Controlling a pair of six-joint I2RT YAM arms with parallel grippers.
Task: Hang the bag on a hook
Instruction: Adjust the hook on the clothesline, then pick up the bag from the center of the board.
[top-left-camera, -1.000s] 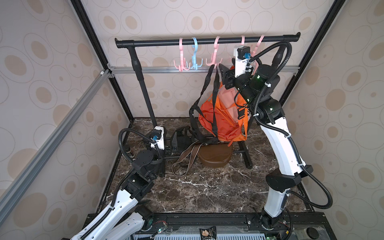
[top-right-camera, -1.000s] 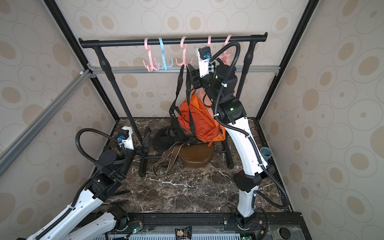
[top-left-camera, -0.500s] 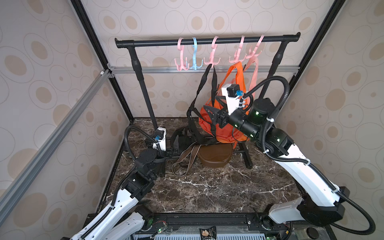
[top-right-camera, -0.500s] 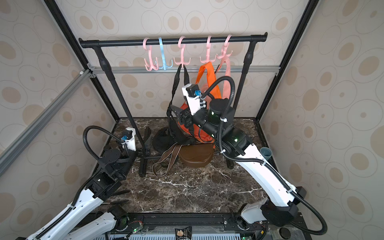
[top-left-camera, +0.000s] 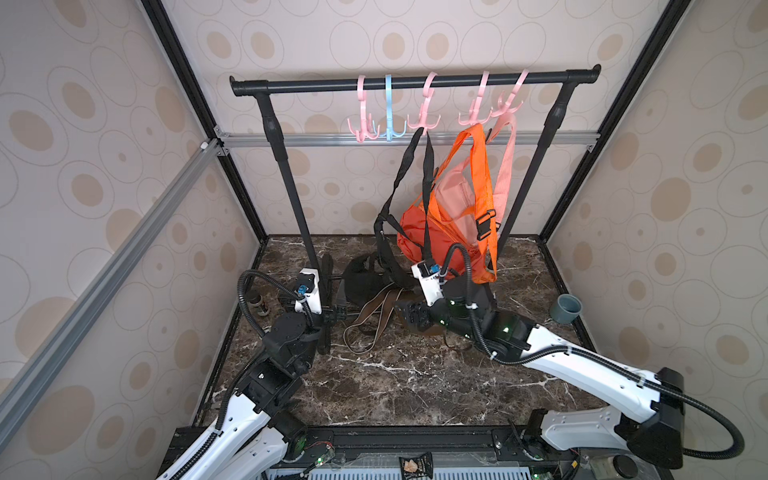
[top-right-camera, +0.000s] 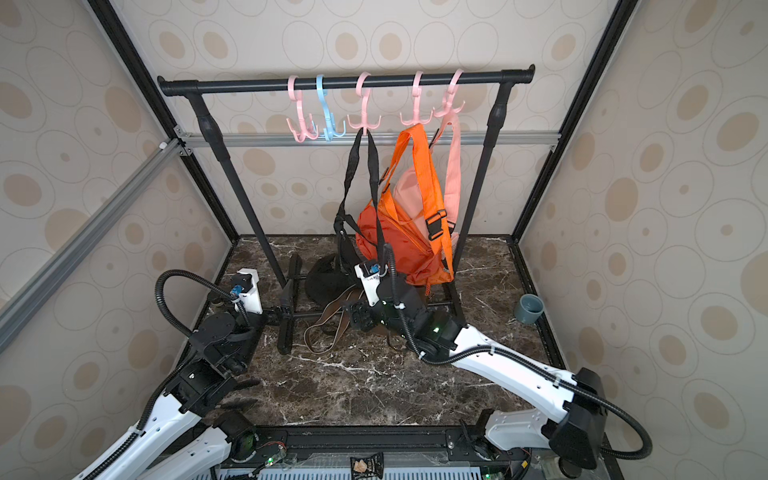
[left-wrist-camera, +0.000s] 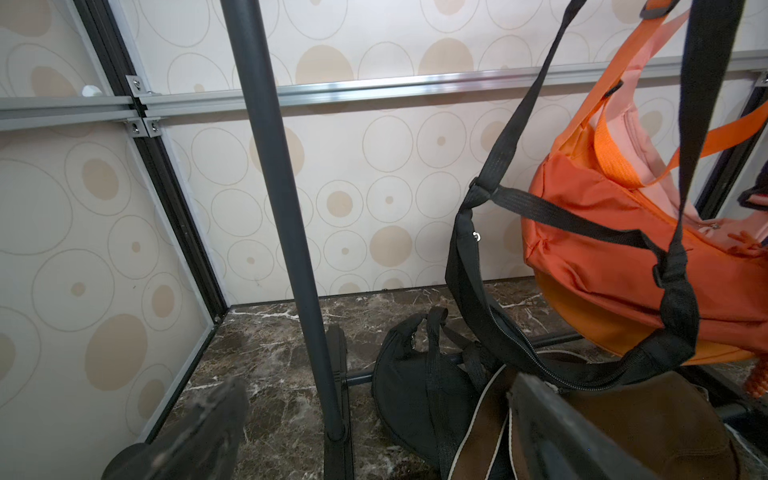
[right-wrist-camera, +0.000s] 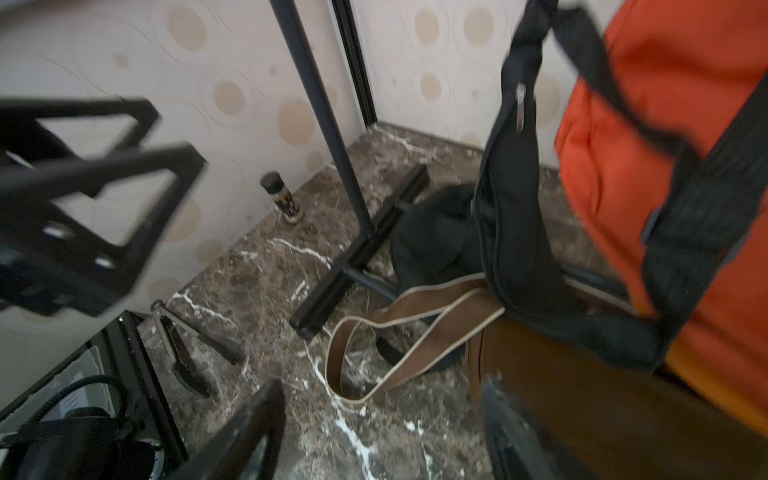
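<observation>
— Setting?
— Dark marble floor (top-left-camera: 395, 386), spotted wallpaper, black rack (top-left-camera: 324, 84) at the back. Orange bag (top-left-camera: 409, 239) hung by its strap from a pink hook (top-left-camera: 473, 116). A black sling bag (left-wrist-camera: 478, 291) and a pink bag (top-left-camera: 457, 195) hung alongside.

— Anything still down?
— Brown bag (right-wrist-camera: 561, 395), on the floor below the hung ones. Its strap (right-wrist-camera: 415, 328) ran out in a long loop toward the rack's foot. Probably next up, unless the orange one was the whole job.

— Which arm?
— Right gripper (right-wrist-camera: 380, 390) was still moving, over the brown bag, jaws apart, nothing in them. Left gripper (left-wrist-camera: 378, 382) was high up by the rack's left post, spread wide, empty.

— Trouble seeing?
— In both top views the right gripper covered most of the brown bag. Right wrist view was smeared, so I couldn't tell whether a finger touched it. Pink bag was half hidden behind the orange.
</observation>
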